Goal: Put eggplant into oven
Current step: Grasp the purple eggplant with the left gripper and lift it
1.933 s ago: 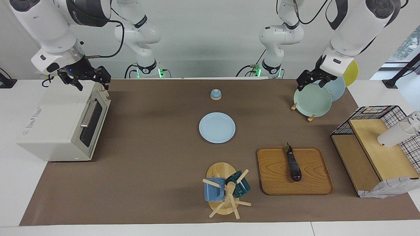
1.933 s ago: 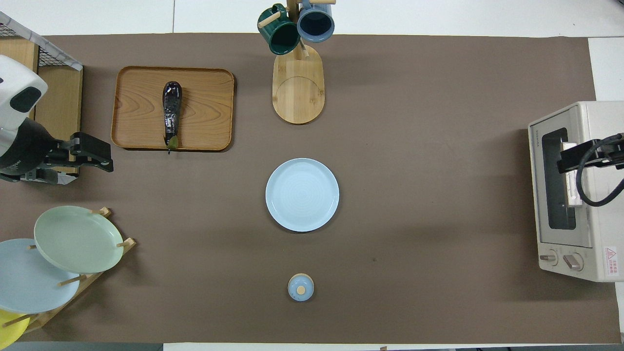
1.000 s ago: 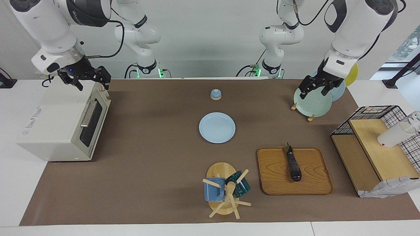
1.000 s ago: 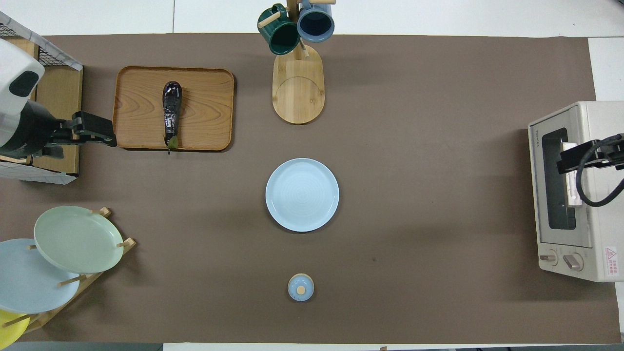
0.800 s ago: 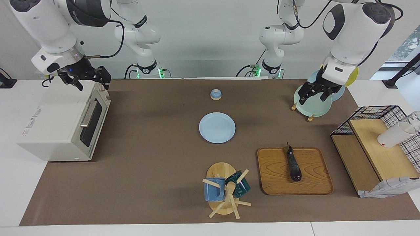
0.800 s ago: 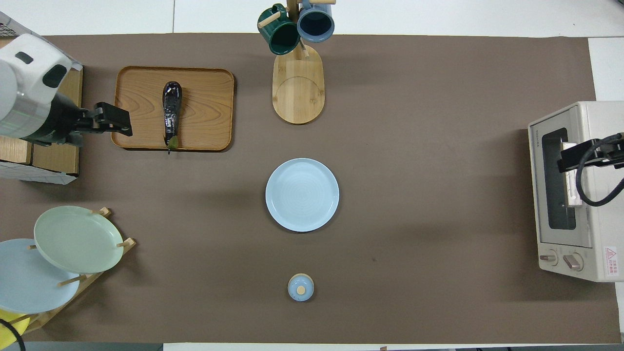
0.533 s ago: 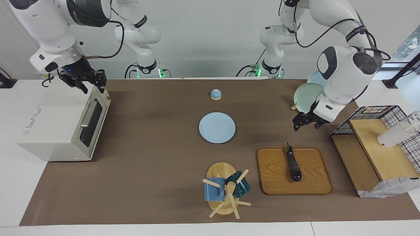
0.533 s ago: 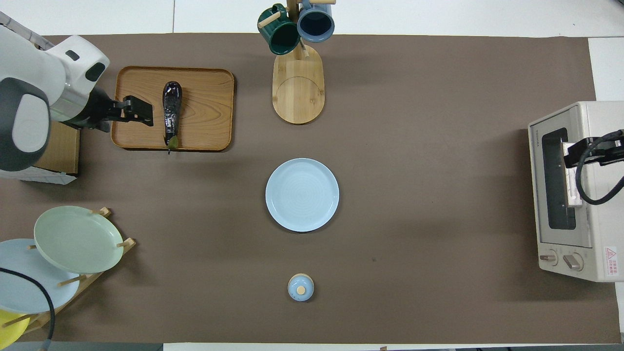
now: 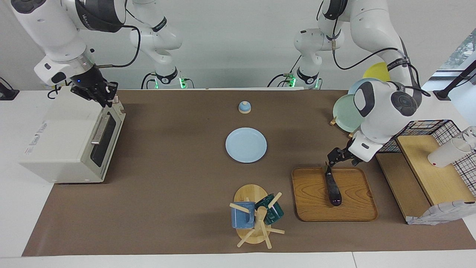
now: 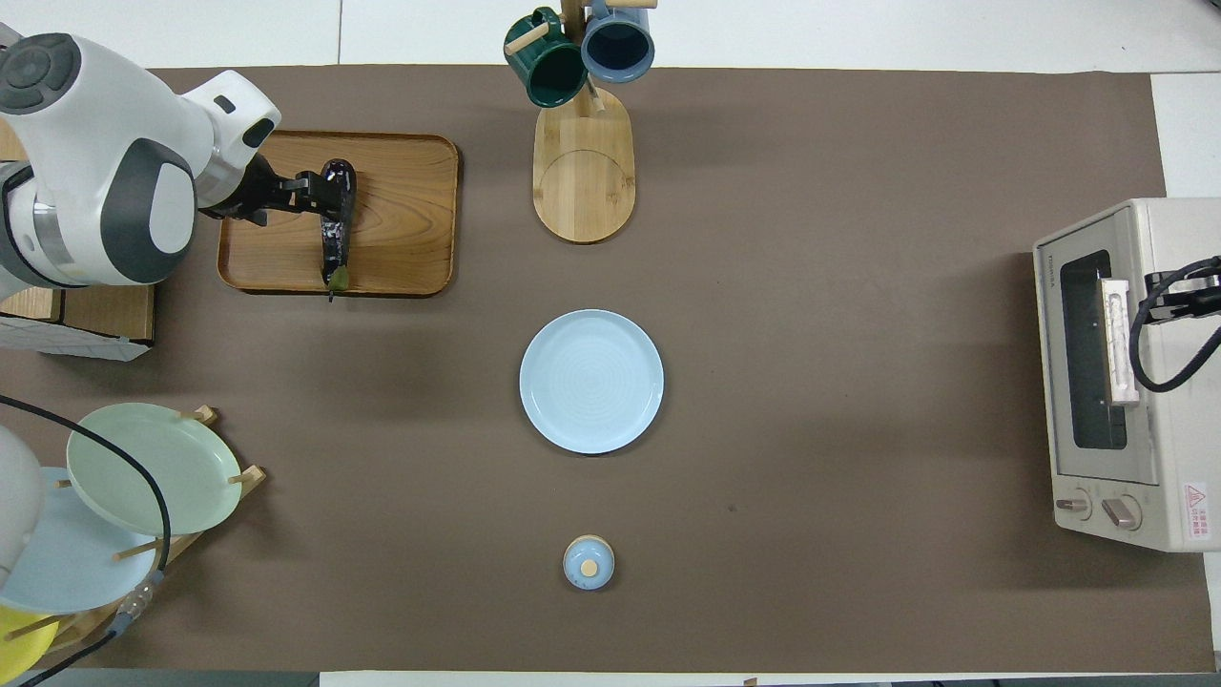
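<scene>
The dark purple eggplant (image 9: 333,188) lies on a wooden tray (image 9: 312,197), green stem end toward the robots; it also shows in the overhead view (image 10: 336,224). My left gripper (image 9: 336,158) is open and hangs just above the tray, over the eggplant's dark body and apart from it. It covers part of the eggplant in the overhead view (image 10: 307,186). The cream-white oven (image 9: 63,137) stands at the right arm's end of the table, its door shut. My right gripper (image 9: 101,96) hovers over the oven's top by the door edge.
A light blue plate (image 9: 245,144) lies mid-table, with a small blue lidded pot (image 9: 244,107) nearer the robots. A mug tree (image 9: 254,216) stands beside the tray. A plate rack (image 9: 347,109) and a wire-and-wood shelf (image 9: 424,167) with a white cup stand by the left arm.
My left arm swung from over the plate rack out and down over the eggplant's dark body. My right gripper closed over the oven's top.
</scene>
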Available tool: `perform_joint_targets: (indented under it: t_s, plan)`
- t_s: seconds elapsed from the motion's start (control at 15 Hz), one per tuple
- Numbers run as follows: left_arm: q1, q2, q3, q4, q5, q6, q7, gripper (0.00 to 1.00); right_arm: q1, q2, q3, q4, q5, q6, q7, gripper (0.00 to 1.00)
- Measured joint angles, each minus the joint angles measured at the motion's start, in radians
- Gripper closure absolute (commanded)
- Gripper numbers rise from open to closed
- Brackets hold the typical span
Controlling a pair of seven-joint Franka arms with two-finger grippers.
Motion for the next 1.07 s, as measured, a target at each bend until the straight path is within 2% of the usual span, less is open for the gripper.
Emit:
perform_joint_targets:
  t_s: [0.27,0.47,0.67,0.8,1.07]
  plan:
    - [0.000,0.072,-0.001,0.036,0.029,0.084,0.016,0.00,-0.054,-0.006,-0.003,-0.131,-0.007,0.147,0.004,1.00]
    - [-0.001,0.092,-0.003,0.033,0.071,0.124,0.039,0.00,-0.074,-0.005,-0.004,-0.178,-0.010,0.186,0.004,1.00]
    - [-0.012,0.097,-0.006,-0.024,0.079,0.193,0.052,0.00,-0.076,-0.006,-0.003,-0.196,-0.010,0.191,0.006,1.00]
    - [-0.027,0.097,-0.008,-0.051,0.079,0.213,0.052,0.11,-0.078,-0.005,-0.003,-0.211,-0.010,0.199,0.008,1.00]
    - [-0.033,0.096,-0.008,-0.055,0.080,0.214,0.052,0.46,-0.079,-0.005,-0.003,-0.235,-0.010,0.211,0.009,1.00]
